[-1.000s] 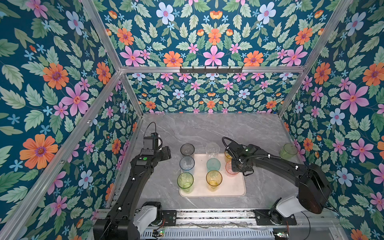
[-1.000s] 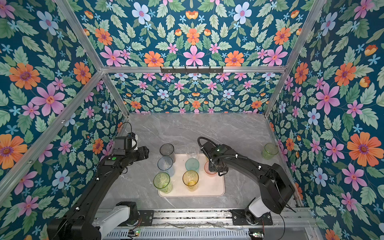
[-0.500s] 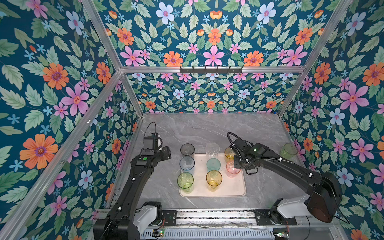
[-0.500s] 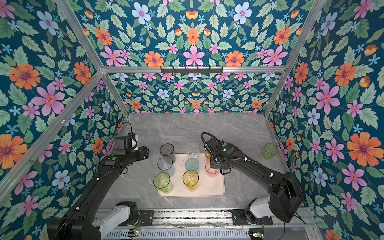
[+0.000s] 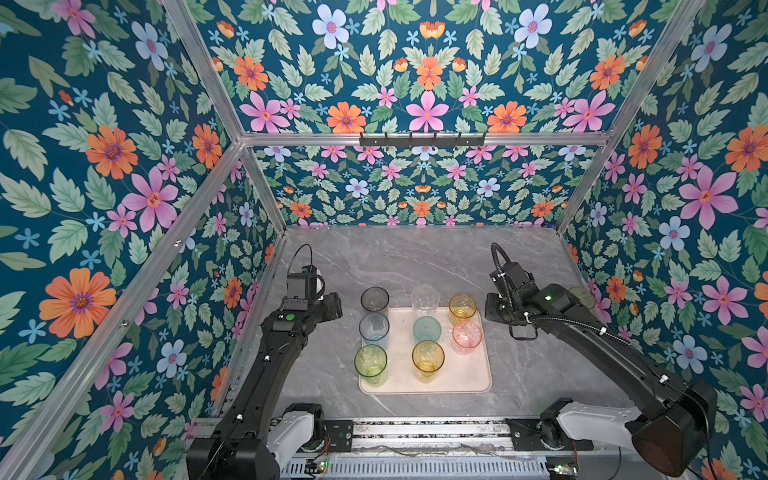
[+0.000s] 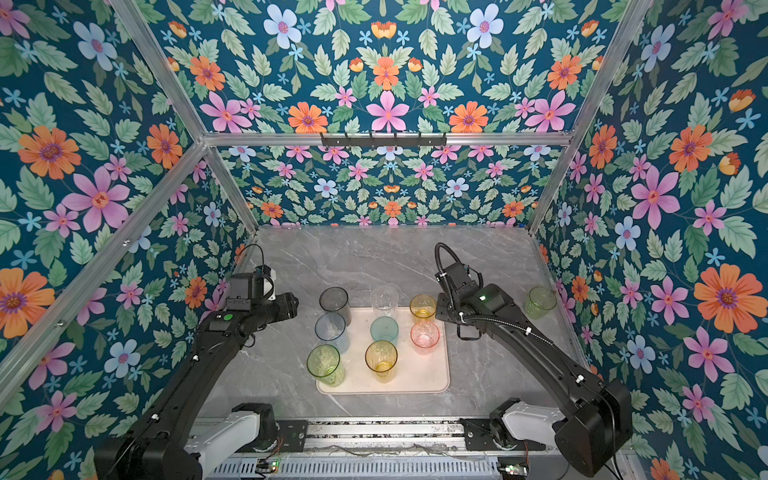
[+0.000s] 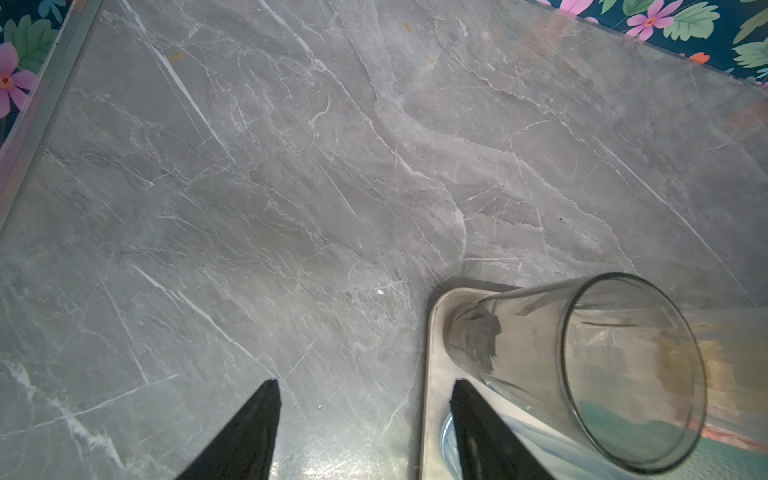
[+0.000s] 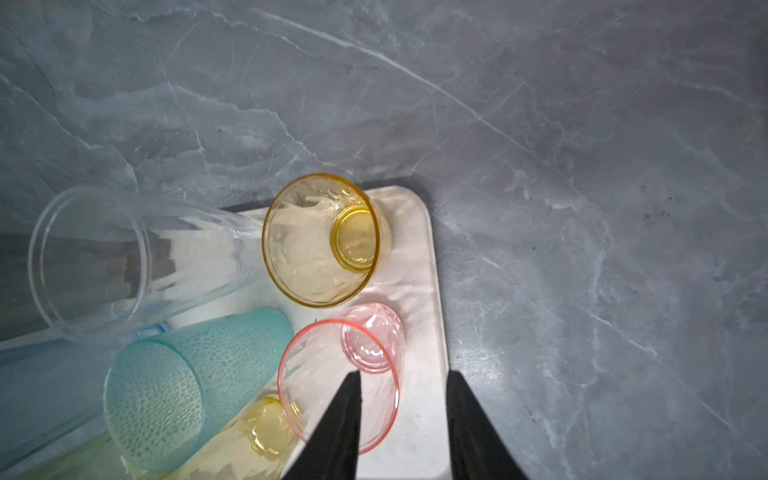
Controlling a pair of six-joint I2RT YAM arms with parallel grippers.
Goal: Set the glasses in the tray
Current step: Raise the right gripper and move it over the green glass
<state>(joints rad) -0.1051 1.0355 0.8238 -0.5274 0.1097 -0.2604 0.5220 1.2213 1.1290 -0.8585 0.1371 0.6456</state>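
Pale pink rectangular rimmed tray [image 5: 465, 382]: we count eight translucent tumblers [image 5: 428, 355] standing in it. Right gripper [image 8: 401, 374]: jaws partly apart, empty, above the tray's edge beside the short pink tumbler [image 8: 328, 353]. Left gripper [image 7: 365, 380]: jaws wide, empty, by the tray's corner. Pale green tumbler [image 6: 540, 302]: on grey marble tabletop [image 6: 374, 257] near the floral wall [image 6: 623, 291]; we judge fetching it, a right-arm reach, the remaining step.

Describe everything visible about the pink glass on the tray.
The pink glass is a short, translucent, tapered tumbler with faceted walls, empty, upright, mouth up. It stands on the tray near its right rim, beside the short amber glass. The open right end effector hangs nearby, not gripping it.
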